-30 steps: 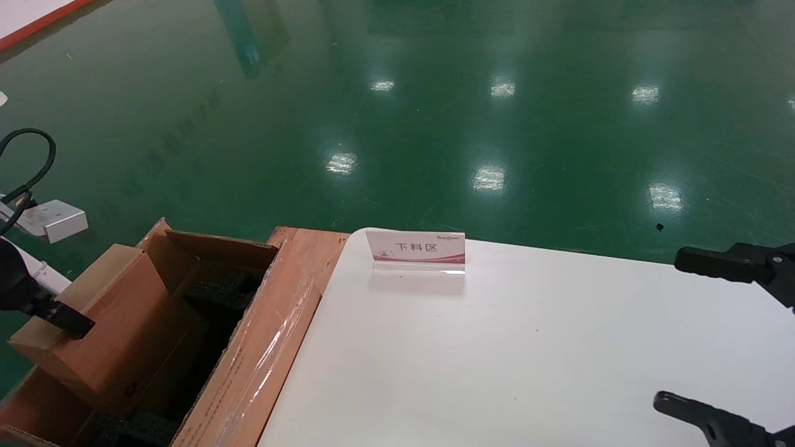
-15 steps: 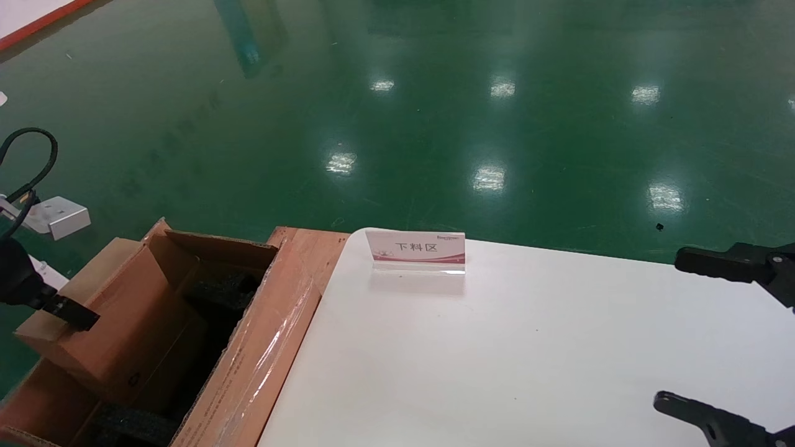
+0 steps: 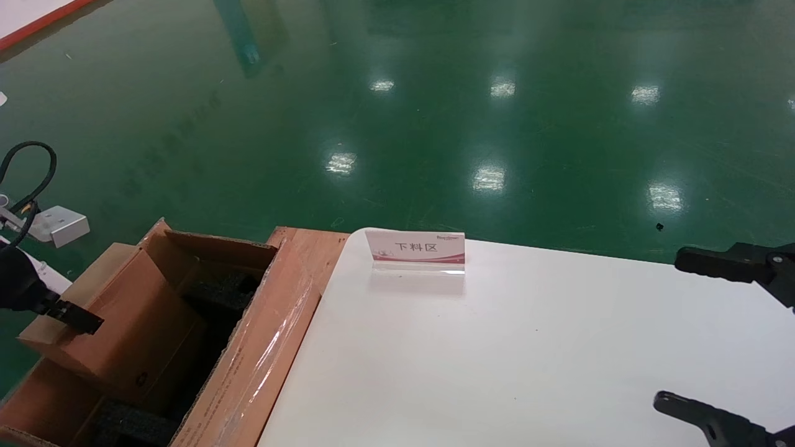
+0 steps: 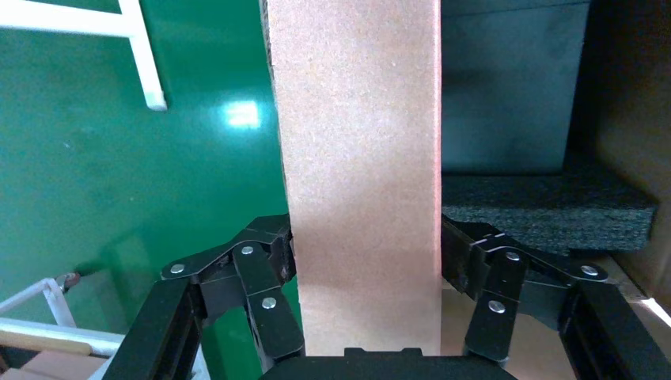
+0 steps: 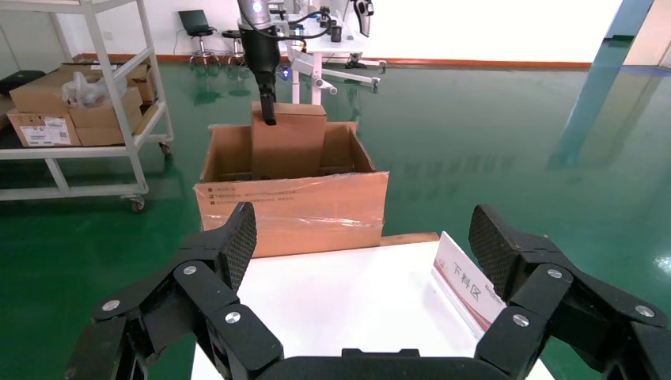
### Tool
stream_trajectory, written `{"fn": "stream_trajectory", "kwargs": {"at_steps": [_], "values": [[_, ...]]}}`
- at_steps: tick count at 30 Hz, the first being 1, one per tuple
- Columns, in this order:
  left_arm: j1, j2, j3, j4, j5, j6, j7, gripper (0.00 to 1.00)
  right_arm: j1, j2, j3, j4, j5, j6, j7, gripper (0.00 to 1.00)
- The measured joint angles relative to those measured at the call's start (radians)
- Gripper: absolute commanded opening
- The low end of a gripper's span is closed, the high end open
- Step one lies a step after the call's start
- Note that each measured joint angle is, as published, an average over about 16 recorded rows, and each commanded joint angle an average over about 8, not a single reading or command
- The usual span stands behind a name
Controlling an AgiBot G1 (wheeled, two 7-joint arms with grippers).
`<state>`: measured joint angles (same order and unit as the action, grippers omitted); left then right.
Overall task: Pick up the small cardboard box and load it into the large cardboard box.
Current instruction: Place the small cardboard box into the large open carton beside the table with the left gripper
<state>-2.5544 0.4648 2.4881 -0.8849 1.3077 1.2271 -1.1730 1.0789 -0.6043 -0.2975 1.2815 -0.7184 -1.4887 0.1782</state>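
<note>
My left gripper (image 3: pixel 74 315) is shut on the small cardboard box (image 3: pixel 118 323), a plain tan carton with a tiny black mark near its lower corner. It holds the box tilted, with its lower part inside the open large cardboard box (image 3: pixel 264 347). In the left wrist view the fingers (image 4: pixel 269 253) clamp both sides of the small box (image 4: pixel 360 142), with black foam (image 4: pixel 546 210) beyond it. My right gripper (image 3: pixel 695 335) is open and empty over the white table's right side. Its wrist view shows the large box (image 5: pixel 293 210) with the small box (image 5: pixel 289 142) standing in it.
A white table (image 3: pixel 497 360) stands right of the large box, with a small pink-and-white sign (image 3: pixel 416 251) at its far edge. The large box's taped side wall stands by the table's edge. A metal shelf cart (image 5: pixel 79 103) with cartons stands farther off on the green floor.
My left gripper and the small box have shifted slightly to the right, toward the large box's opening. The right arm has not moved.
</note>
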Motion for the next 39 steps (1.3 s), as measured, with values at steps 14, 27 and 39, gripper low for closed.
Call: {"fn": "stream_trajectory", "kwargs": {"at_steps": [14, 27, 39], "values": [[0.158, 0.019, -0.016, 0.145, -0.1, -0.031, 0.074, 0.0, 0.0, 0.0, -0.001, 0.0, 0.001, 0.0, 0.0, 1.0], [0.237, 0.048, -0.03, 0.227, -0.157, -0.018, 0.114, 1.0, 0.0, 0.0, -0.001, 0.0, 0.001, 0.001, -0.001, 1.0], [0.232, 0.046, -0.029, 0.221, -0.153, -0.016, 0.112, 1.0, 0.0, 0.001, -0.001, 0.0, 0.001, 0.001, -0.001, 1.0]]}}
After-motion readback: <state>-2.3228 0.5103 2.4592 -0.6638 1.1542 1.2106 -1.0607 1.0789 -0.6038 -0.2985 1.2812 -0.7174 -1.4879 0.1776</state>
